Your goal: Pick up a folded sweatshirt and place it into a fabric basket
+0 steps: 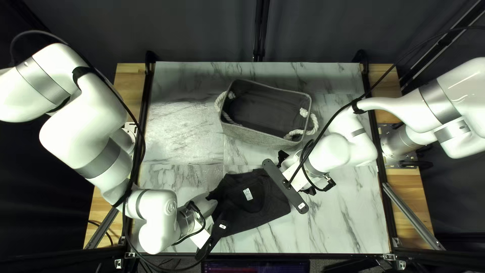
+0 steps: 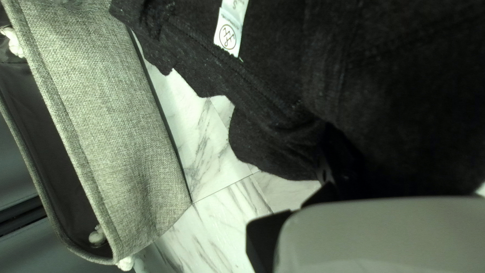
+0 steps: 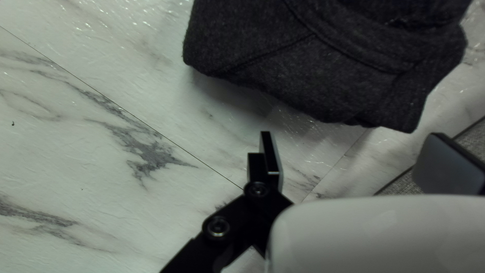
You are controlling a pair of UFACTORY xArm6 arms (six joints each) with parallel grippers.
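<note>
The folded black sweatshirt (image 1: 270, 205) lies on the table in front of the basket (image 1: 265, 136), its pale neck label facing up. At its left side is my left gripper (image 1: 204, 205). In the left wrist view, dark cloth of the sweatshirt (image 2: 404, 91) covers much of my left gripper (image 2: 268, 237), hiding its grip. My right gripper (image 1: 284, 156) is partly hidden under its wrist at the sweatshirt's right side. The right wrist view shows my right gripper (image 3: 353, 162) open, nothing between its fingers, with the sweatshirt's folded edge (image 3: 323, 76) just ahead of it.
Thick white rope handles (image 1: 314, 124) hang at both ends of the open basket, which stands toward the table's far side. Marble-patterned tabletop (image 1: 182, 126) shows left of it. Beside the left gripper, the left wrist view has the basket's grey wall (image 2: 116, 126).
</note>
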